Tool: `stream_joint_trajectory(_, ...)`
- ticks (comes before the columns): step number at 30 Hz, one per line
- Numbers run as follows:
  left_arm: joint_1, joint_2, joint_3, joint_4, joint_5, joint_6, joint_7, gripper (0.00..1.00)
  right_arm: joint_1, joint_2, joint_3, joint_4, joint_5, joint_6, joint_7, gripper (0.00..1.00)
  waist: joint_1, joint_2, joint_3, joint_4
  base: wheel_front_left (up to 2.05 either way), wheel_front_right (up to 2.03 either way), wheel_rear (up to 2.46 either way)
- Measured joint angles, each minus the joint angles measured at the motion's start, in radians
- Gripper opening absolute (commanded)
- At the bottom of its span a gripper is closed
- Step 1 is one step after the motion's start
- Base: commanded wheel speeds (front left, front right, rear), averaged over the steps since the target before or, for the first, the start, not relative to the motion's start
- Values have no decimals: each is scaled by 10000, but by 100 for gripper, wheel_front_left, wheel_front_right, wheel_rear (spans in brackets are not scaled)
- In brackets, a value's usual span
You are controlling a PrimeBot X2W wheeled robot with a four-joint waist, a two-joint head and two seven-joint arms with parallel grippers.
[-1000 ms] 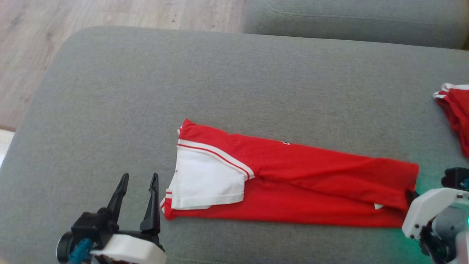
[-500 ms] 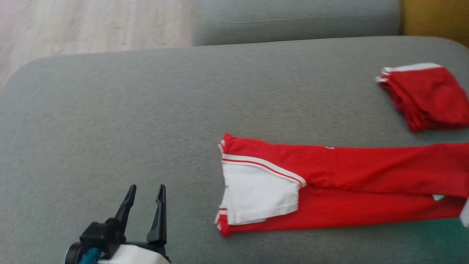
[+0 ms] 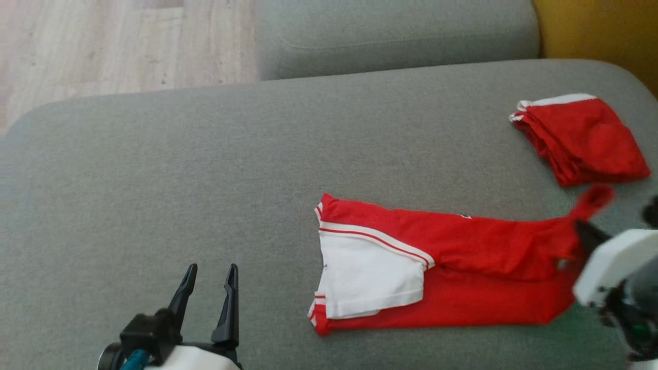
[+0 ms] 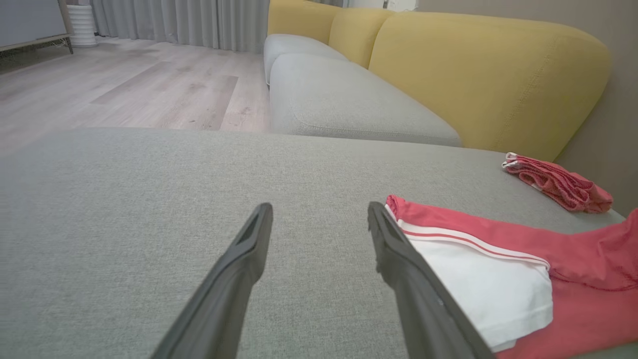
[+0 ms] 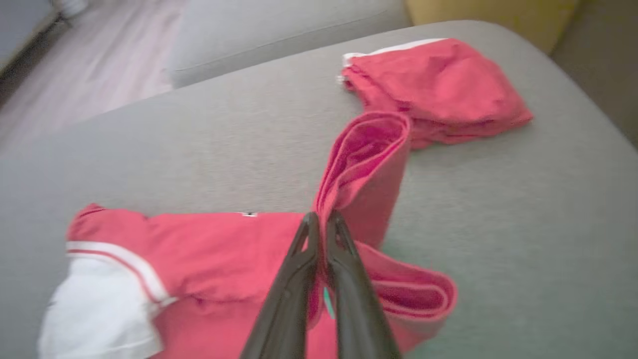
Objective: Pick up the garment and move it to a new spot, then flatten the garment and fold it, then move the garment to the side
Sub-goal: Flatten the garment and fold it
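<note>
right hand (image 5: 321,218), clamped on the shirt (image 3: 478,246) hem, has now lifted that end up; fold's starting. left hand (image 3: 212,268) spread wide & empty, near shirt's collar.

You have wide bare cushion (image 3: 154,169) left of the garment (image 3: 462,257) and behind it, also around the left end effector (image 3: 213,268). On the right, 1 folded red pile (image 3: 581,139) lies near the garment's raised end, and the yellow backrest (image 3: 591,25) closes that side.

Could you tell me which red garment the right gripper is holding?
The long red garment with the white panel; the right gripper pinches its lifted end. The folded red garment lies apart.
</note>
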Motion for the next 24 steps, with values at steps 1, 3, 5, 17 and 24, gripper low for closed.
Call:
stream_joint_trajectory(1,1,0,-10,-4,0,15,8,100,0,144,199,-178,184,0,86,0,0,0,-46,56,0,0,0)
stream_joint_trajectory(3,4,6,-25,-13,-2,25,15,100,24,345,732,-460,508,0,253,0,0,0,-135,182,0,0,0)
stream_joint_trajectory(5,12,19,-36,-75,-2,102,90,100,37,573,1567,-727,871,0,337,0,-1,0,-238,407,0,0,0)
stream_joint_trajectory(17,7,104,-196,-240,59,146,322,100,-280,807,4564,579,2794,-2,-1016,0,0,0,-373,1600,0,0,0)
stream_joint_trajectory(24,-11,123,-205,-167,58,90,347,100,-712,809,5448,2015,3356,-2,-1875,0,0,0,-304,2279,0,0,0)
